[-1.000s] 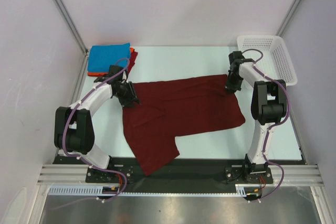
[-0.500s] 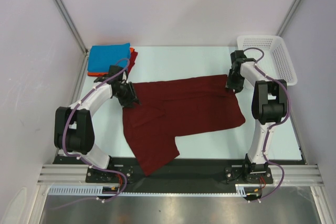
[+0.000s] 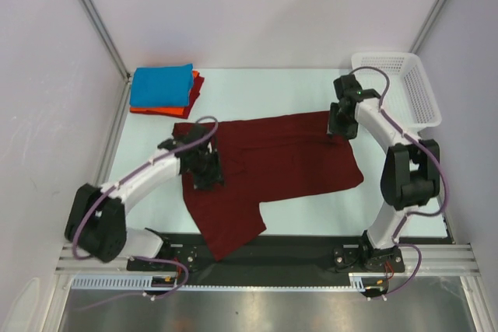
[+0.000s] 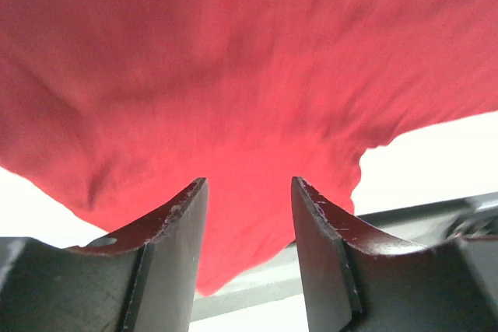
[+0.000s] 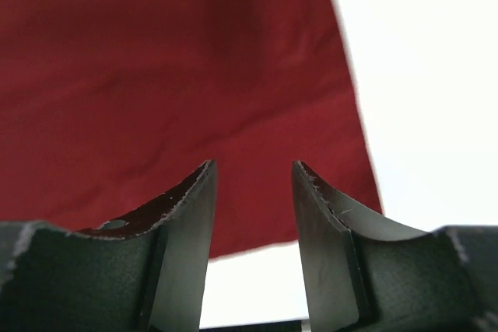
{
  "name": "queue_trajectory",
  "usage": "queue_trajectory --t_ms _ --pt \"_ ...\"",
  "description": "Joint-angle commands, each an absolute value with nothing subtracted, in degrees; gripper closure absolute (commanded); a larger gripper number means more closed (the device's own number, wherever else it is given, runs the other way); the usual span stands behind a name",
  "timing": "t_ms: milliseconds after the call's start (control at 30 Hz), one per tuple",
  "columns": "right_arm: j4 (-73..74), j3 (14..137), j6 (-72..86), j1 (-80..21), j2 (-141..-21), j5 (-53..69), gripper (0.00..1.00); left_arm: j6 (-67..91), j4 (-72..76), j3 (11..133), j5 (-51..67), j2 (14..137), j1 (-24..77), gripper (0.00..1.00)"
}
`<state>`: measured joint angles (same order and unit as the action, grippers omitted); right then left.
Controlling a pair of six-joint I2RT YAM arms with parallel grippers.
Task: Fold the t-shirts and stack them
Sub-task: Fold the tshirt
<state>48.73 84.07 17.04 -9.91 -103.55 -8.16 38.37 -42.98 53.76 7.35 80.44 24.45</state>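
A dark maroon t-shirt (image 3: 280,162) lies spread across the middle of the table, one part trailing toward the near edge. My left gripper (image 3: 205,171) hovers over the shirt's left side. In the left wrist view it (image 4: 249,186) is open, with red cloth (image 4: 233,75) beyond the gap and nothing between the fingers. My right gripper (image 3: 339,124) is over the shirt's far right corner. The right wrist view shows it (image 5: 253,169) open above the cloth (image 5: 171,75), near the shirt's edge. A folded blue t-shirt (image 3: 161,85) rests on an orange-red one (image 3: 165,109) at the far left.
A white mesh basket (image 3: 405,83) stands at the far right corner, just beyond the right arm. Grey walls close in both sides. A black rail (image 3: 296,250) runs along the near edge where the shirt's lower part hangs over.
My right gripper has opened and let go of the shirt's far right corner. The left gripper has left the far left corner and moved nearer and rightward over the shirt.
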Motion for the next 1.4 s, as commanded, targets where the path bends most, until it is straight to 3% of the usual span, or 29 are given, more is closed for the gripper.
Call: queue_trajectory --t_ms 0,133,267,533,733,967,1367 --pt "50.10 78.85 16.17 -12.12 -97.31 -6.86 0.51 45.95 -45.17 46.00 4.31 72.96 28.39 0.47" --pt "49.31 72.78 16.70 -12.04 -92.29 -4.40 0.51 48.07 -45.96 40.70 3.26 66.02 31.10 0.46" --pt "49.04 69.17 16.96 -12.04 -89.39 -2.55 0.51 54.30 -49.39 37.54 0.97 61.18 37.43 0.36" --pt "47.73 68.11 16.88 -12.13 -88.07 1.40 0.51 72.67 -46.50 27.09 0.35 52.66 52.02 0.38" --pt "48.34 68.82 15.65 -12.22 -88.07 0.97 0.50 84.89 -47.37 26.37 -2.64 52.91 65.55 0.41" --pt "49.13 69.52 15.47 -12.39 -87.45 1.32 0.51 89.56 -51.93 28.12 -4.66 53.97 70.57 0.50" --pt "48.87 68.38 15.56 -12.66 -86.05 1.05 0.51 89.21 -52.38 29.71 -3.43 59.33 72.60 0.55"
